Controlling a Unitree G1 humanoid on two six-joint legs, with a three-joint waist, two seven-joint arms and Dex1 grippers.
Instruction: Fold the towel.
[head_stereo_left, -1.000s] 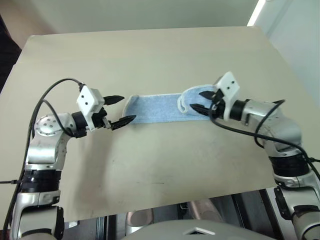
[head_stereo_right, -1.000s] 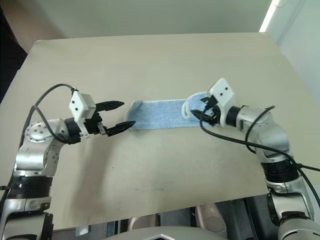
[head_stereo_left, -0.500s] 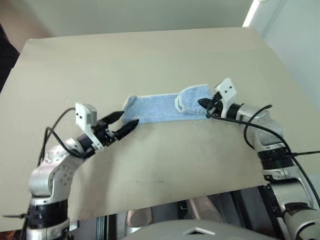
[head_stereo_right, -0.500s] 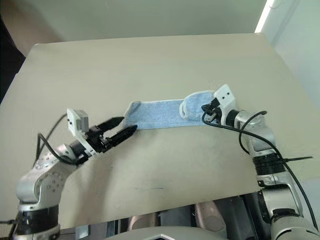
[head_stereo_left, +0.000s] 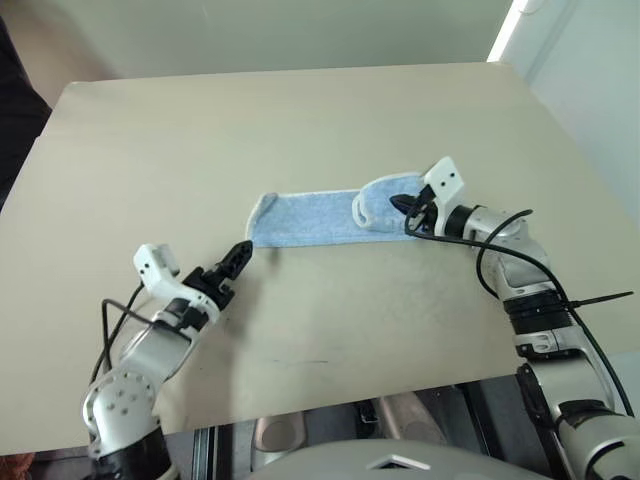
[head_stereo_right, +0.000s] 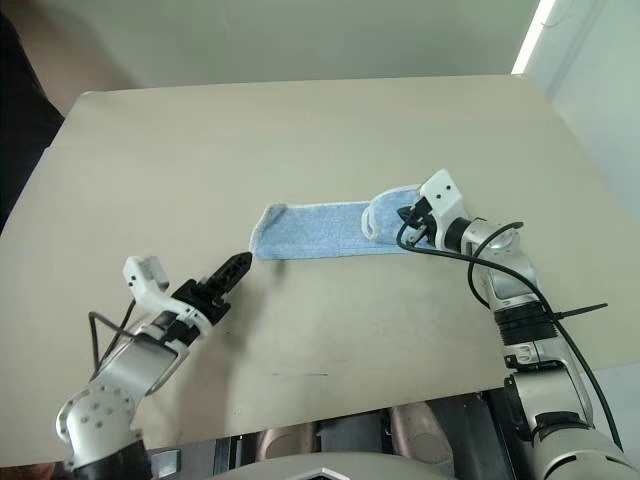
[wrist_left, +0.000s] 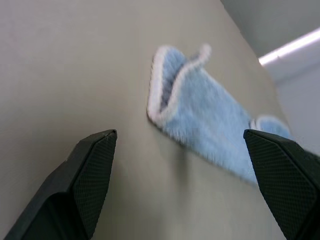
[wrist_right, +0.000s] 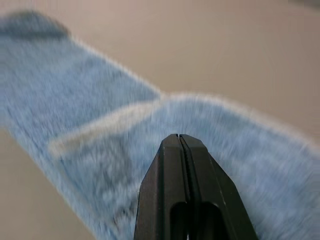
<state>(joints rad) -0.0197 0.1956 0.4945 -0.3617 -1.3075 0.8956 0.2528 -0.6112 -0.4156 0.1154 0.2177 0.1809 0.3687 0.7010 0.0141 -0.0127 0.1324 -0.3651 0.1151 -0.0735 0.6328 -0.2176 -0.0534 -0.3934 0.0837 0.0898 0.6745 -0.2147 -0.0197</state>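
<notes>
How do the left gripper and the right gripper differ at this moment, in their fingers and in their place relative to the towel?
The left gripper has its fingers spread wide; the right gripper has its fingers pressed together. The left gripper sits short of the towel, off its curled near end, with bare table between them; the right gripper is at the towel's other end, over the doubled-over part. Both have black fingers and point toward the towel.

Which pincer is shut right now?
The right pincer, black fingers pressed together at the light blue fluffy towel's folded end; the left pincer is spread open.
</notes>
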